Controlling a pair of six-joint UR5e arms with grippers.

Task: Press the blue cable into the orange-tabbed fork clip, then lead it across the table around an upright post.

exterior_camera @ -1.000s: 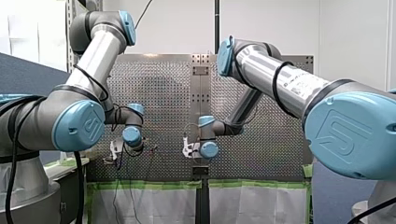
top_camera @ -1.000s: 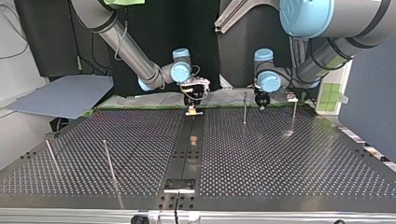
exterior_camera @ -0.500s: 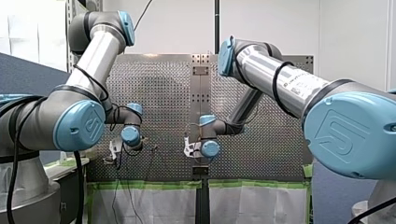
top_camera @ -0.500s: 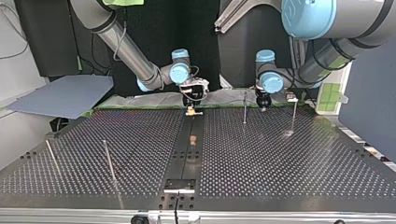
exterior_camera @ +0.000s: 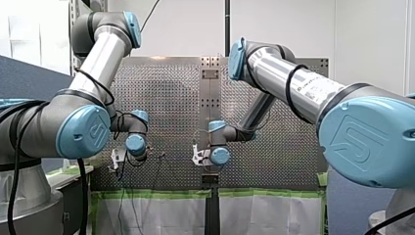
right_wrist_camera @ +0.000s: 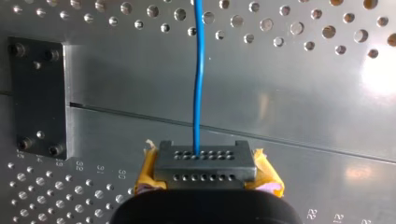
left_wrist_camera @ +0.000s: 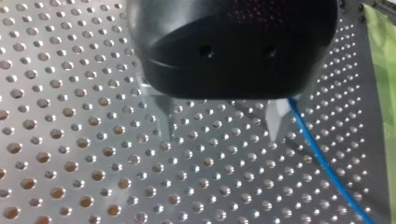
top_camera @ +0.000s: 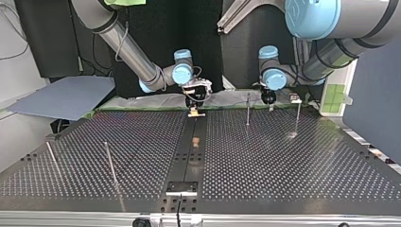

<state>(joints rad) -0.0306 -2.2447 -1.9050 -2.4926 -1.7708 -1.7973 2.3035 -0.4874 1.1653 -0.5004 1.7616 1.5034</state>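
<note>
The blue cable runs out of a grey perforated block and away over the table. My right gripper is shut on that block, with a yellow pad against each side. It stands at the table's far edge on the centre strip. My left gripper hangs open over bare perforated plate, its metal fingers spread wide. The cable passes just outside one finger, not between them. A small orange reflection sits on the centre strip. An upright post stands beside my left gripper.
A second post rises further toward the top view's right. Two leaning rods stand at its left. A black bolted plate lies beside the right gripper. A blue-grey panel lies off the table's far left corner.
My left gripper has opened and lifted slightly away from the table by the post. My right arm has stayed put.
</note>
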